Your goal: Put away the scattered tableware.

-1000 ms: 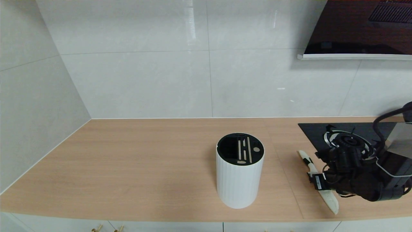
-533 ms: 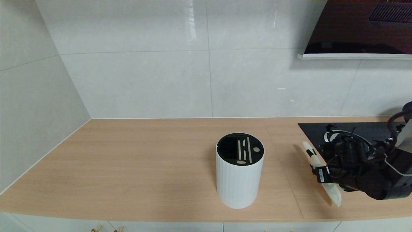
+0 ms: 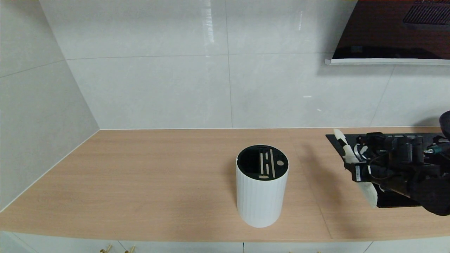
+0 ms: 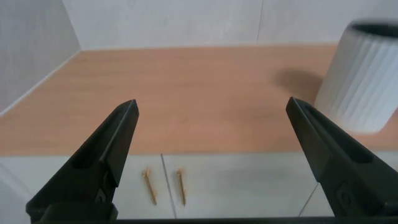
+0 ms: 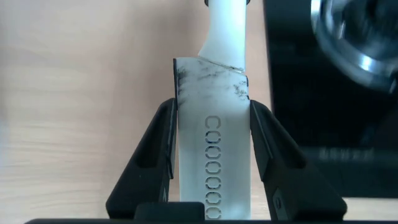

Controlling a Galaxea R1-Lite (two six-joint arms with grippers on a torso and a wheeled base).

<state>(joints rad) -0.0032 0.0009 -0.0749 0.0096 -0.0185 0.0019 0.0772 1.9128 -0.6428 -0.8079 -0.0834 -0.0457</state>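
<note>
A white knife (image 3: 368,192) hangs tilted in the air over the counter's right end, its handle (image 3: 342,144) pointing toward the wall. My right gripper (image 3: 358,172) is shut on it near where blade and handle meet. In the right wrist view the knife (image 5: 213,124) sits clamped between both fingers (image 5: 155,155). A white ribbed knife holder (image 3: 262,191) with a black slotted top stands upright mid-counter, to the left of the knife. My left gripper (image 4: 211,155) is open and holds nothing, low in front of the counter edge, with the holder (image 4: 364,78) off to one side.
A black cooktop (image 3: 386,140) with a metal burner lies under and behind the right gripper, and a range hood (image 3: 393,31) hangs above it. The wooden counter (image 3: 158,175) is bare left of the holder. Cabinet handles (image 4: 149,185) show below the counter edge.
The right gripper has lifted the knife off the counter and carried it up and back, over the cooktop's edge. The holder has not moved.
</note>
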